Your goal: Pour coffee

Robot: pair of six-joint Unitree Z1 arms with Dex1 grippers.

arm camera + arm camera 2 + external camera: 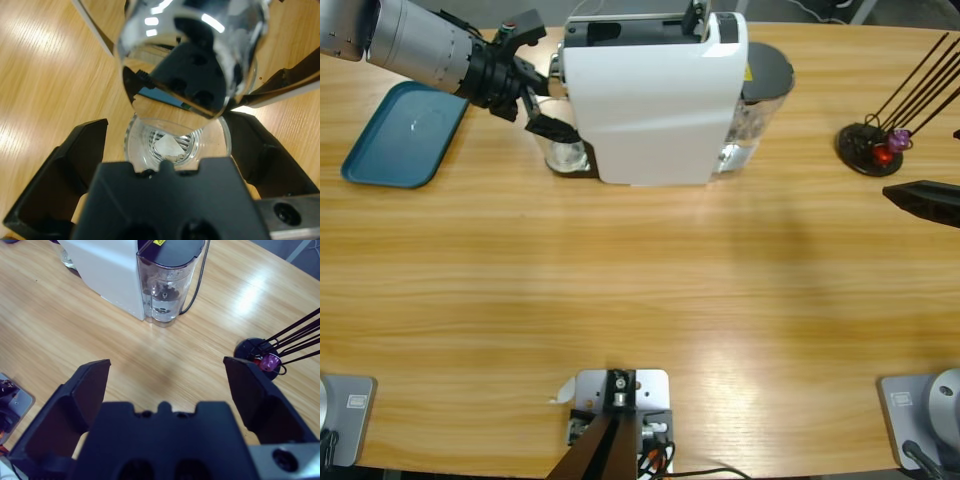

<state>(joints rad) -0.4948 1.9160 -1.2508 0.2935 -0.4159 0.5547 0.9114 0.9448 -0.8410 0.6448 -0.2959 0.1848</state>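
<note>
A clear glass cup (565,155) stands on the drip grid at the front of the white coffee machine (655,100). In the left wrist view the glass cup (177,145) sits under the machine's chrome spout (190,50). My left gripper (167,135) is open, one jaw on each side of the cup and apart from its wall. No coffee shows in the cup; the coffee is out of view. In the high view the left gripper (542,85) reaches in from the upper left. My right gripper (167,365) hangs open over bare table, seen in the high view as the right gripper (920,200) at the right edge.
A blue tray (400,135) lies at the far left. The machine's water tank (167,285) with its black cable faces the right arm. A black capsule stand (870,150) with thin rods holds purple and red capsules (270,361) at the far right.
</note>
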